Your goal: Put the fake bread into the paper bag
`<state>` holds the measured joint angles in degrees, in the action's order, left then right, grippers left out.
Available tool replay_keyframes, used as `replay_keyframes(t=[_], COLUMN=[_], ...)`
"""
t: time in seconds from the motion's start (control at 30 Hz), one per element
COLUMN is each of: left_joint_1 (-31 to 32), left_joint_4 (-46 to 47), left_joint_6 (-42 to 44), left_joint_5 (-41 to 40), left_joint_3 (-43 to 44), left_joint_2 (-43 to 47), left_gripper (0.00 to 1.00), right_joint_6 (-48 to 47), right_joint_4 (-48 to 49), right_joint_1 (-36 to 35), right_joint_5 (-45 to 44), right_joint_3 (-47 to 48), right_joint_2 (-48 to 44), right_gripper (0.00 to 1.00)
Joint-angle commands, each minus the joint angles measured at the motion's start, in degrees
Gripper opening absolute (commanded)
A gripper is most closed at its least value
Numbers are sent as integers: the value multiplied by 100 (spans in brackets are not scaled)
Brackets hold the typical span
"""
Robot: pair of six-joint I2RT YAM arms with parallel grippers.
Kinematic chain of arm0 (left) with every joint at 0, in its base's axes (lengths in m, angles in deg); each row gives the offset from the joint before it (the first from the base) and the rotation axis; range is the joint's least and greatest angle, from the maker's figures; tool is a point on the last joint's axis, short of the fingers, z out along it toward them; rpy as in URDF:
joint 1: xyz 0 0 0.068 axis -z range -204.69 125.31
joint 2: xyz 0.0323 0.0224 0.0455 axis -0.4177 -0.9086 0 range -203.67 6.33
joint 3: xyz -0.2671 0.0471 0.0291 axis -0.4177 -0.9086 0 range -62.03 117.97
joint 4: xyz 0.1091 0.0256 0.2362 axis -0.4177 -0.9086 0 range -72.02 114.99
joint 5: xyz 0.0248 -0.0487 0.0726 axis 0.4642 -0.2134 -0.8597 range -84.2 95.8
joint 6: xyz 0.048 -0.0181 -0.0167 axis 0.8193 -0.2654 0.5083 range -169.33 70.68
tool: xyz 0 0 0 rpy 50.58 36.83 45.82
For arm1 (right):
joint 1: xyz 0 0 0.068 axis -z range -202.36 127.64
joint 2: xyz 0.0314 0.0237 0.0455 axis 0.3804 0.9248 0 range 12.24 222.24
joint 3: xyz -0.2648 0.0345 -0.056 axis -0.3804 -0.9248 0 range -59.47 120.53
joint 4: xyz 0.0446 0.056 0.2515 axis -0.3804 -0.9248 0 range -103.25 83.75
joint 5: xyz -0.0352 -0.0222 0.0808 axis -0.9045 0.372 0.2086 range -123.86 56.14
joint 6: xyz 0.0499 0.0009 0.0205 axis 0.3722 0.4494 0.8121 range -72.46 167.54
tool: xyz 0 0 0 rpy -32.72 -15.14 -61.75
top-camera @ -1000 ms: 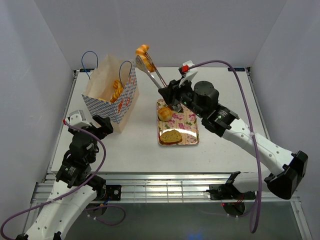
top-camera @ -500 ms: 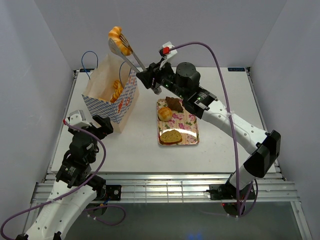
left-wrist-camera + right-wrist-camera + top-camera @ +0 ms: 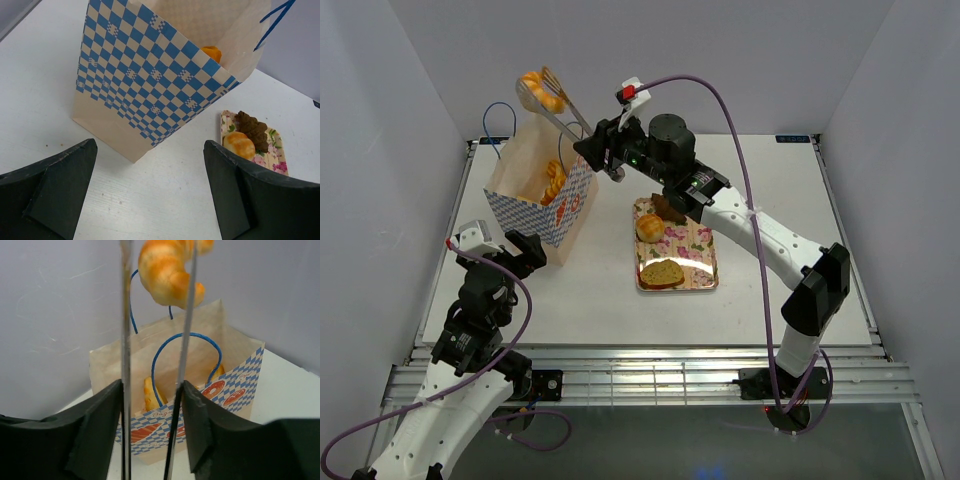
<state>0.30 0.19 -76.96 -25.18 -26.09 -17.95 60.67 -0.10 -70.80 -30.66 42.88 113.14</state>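
Observation:
My right gripper holds metal tongs, which pinch a golden croissant-like bread high above the paper bag. In the right wrist view the croissant hangs between the tong arms over the bag's open mouth. A twisted loaf stands inside the bag. A round bun, a dark brown piece and a flat slice lie on the floral tray. My left gripper is open and empty, just in front of the bag.
The bag's blue cord handles stick up at its left and right sides. The tray stands right of the bag. White walls enclose the table at the back and on both sides.
My right arm has swung left and up with the tongs, carrying the croissant from above the tray's far end to over the bag. The left arm has not moved.

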Motion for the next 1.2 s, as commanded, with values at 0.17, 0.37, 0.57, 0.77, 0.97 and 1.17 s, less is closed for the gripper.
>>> replay_keyframes(t=[0.17, 0.37, 0.57, 0.77, 0.97, 1.17], left_joint_1=[32, 32, 32, 32, 32, 32], left_joint_4=[98, 98, 107, 98, 98, 98], left_joint_6=[30, 30, 39, 39, 48, 48], left_joint_5=[75, 75, 66, 40, 66, 57], left_joint_3=[-17, -17, -17, -17, -9, -17], left_joint_2=[37, 19, 36, 45, 19, 2], left_gripper=[98, 98, 98, 98, 97, 98], right_joint_6=[-21, -38, -275, -399, -285, 58], right_joint_4=[167, 18, -27, 360, 650, 1045], right_joint_1=[-7, -7, -7, 2, 46, 274], right_joint_5=[23, 58, -214, -1198, -1972, -2517], right_joint_3=[453, 576, 384, -503, -1400, -2876], right_joint_2=[8, 8, -272, -966, -1704, -2582], right_gripper=[62, 63, 63, 63, 62, 61])
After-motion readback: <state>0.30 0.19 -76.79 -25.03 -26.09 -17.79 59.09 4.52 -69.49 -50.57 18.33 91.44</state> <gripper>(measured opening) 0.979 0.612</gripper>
